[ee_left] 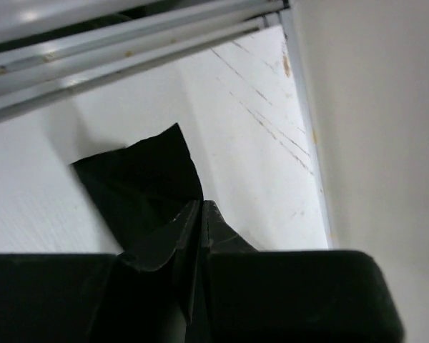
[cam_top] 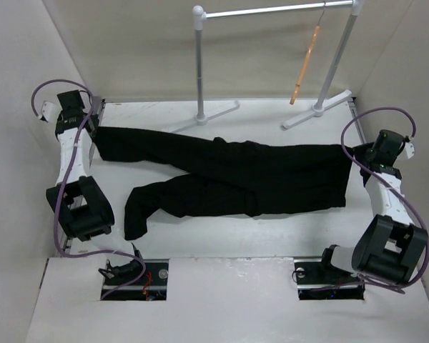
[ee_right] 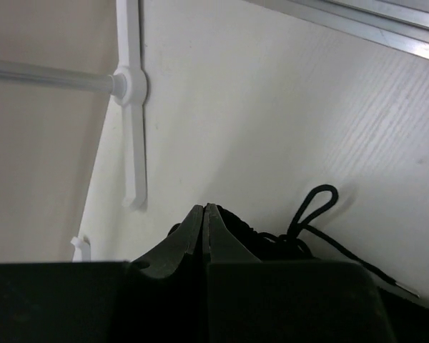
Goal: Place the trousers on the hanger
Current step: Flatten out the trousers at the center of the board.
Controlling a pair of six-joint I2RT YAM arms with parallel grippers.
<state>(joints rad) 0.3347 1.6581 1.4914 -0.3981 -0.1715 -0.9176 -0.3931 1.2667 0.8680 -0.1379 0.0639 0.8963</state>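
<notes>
The black trousers (cam_top: 229,175) lie spread across the white table, waistband to the right and legs to the left. My left gripper (cam_top: 91,132) is at the far left, its jaws shut on the hem corner of the upper leg (ee_left: 139,179). My right gripper (cam_top: 359,153) is at the far right, shut on the waistband edge (ee_right: 250,232), with a drawstring loop (ee_right: 311,207) lying beside it. The tan wooden hanger (cam_top: 305,68) hangs edge-on from the silver rack, far from both grippers.
The silver rack (cam_top: 272,11) stands at the back, its white feet (cam_top: 214,114) on the table near the trousers. One foot shows in the right wrist view (ee_right: 132,107). The lower leg's end (cam_top: 137,214) curls near the front left. Walls close in on both sides.
</notes>
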